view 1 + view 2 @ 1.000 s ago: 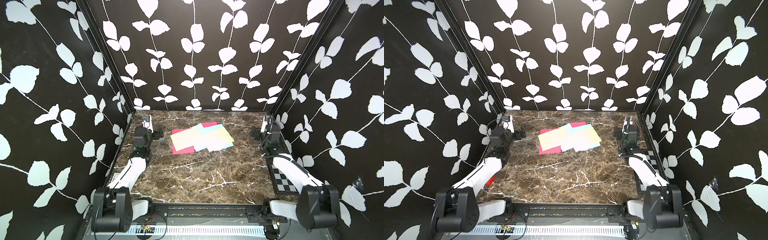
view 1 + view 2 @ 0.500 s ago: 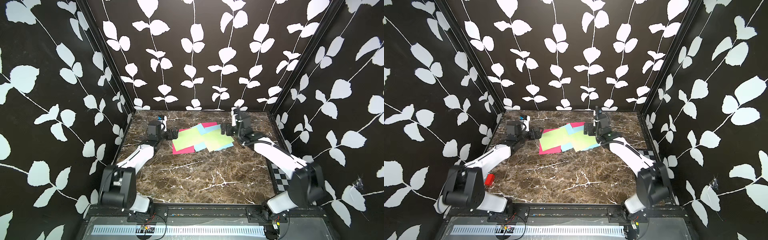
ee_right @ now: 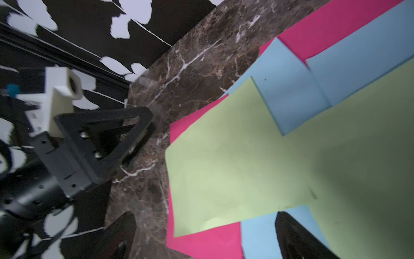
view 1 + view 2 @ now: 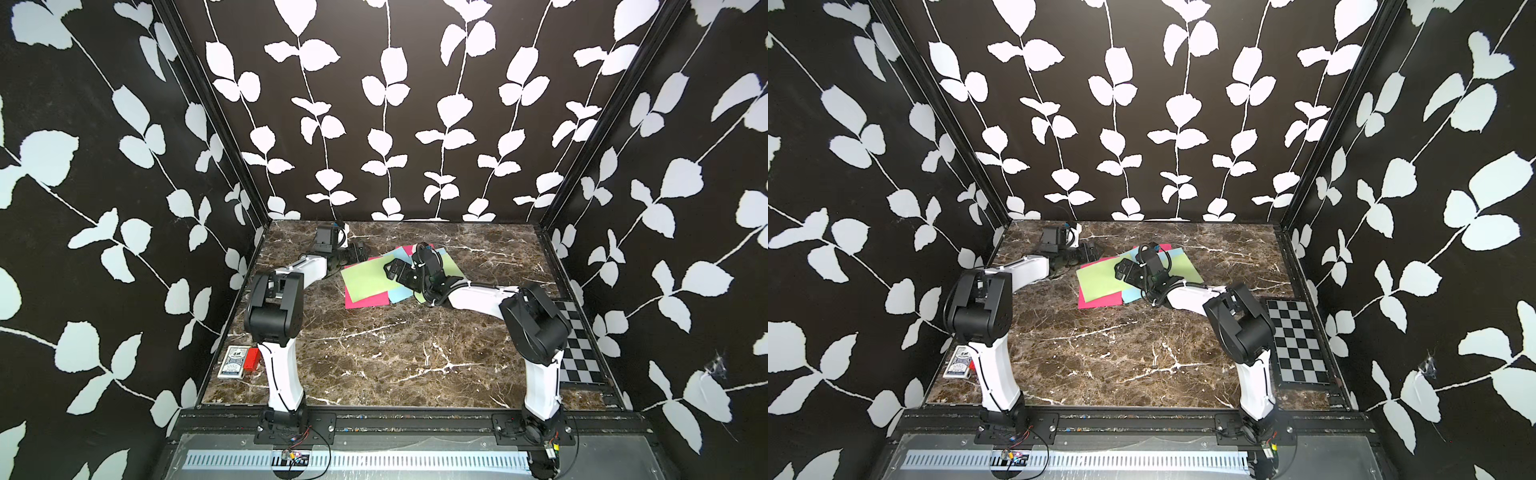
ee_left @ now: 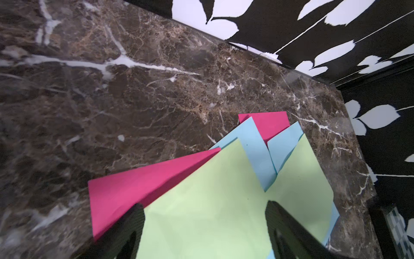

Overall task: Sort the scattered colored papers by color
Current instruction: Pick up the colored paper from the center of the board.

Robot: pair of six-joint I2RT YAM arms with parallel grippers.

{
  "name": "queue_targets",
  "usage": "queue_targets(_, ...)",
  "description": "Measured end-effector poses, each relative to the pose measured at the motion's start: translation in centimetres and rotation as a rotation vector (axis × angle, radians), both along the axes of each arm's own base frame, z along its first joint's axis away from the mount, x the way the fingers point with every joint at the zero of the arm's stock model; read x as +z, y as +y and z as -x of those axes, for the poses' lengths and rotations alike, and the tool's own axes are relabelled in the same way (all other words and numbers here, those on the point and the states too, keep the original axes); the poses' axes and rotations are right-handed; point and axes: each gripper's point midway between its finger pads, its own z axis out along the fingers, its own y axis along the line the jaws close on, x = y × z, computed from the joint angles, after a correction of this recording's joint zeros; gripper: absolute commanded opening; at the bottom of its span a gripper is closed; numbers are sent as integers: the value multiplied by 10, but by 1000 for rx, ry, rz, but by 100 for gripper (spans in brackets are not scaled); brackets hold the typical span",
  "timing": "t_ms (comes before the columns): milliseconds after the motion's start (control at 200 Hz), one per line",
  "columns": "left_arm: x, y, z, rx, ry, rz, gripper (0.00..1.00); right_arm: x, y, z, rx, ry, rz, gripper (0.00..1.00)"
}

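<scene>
Right gripper (image 4: 390,270) low over colored papers (image 4: 365,279)

Black leaf-patterned walls (image 4: 365,137) enclose a marble table (image 4: 374,357). A checkerboard panel (image 4: 1296,340) lies at its right edge, a card box (image 4: 232,362) and red block (image 4: 251,359) at its left.

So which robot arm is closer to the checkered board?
Right. The right arm rises right beside the checkered board, with its elbow next to the board's edge. The left arm stands at the other side of the table.
</scene>
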Motion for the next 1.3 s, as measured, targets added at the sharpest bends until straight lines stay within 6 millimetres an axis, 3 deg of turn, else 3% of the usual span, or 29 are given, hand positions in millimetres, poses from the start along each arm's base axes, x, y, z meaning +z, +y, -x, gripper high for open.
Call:
queue_targets(235, -16, -7, 3, -33, 43, 29, 86, 26, 37, 18, -20, 14, -208, 98)
queue_targets(435, -21, -8, 8, -46, 58, 32, 87, 18, 42, 29, -28, 61, -245, 99)
queue_targets(615, -25, -7, 10, -49, 69, 17, 87, 24, 48, 30, -25, 63, -298, 99)
queue_targets(890, -49, -5, 14, -52, 119, -3, 87, -10, 62, 37, -17, 133, -314, 99)
queue_targets(1300, -49, -2, 13, -49, 115, -3, 88, -18, 74, 40, -4, 153, -382, 99)
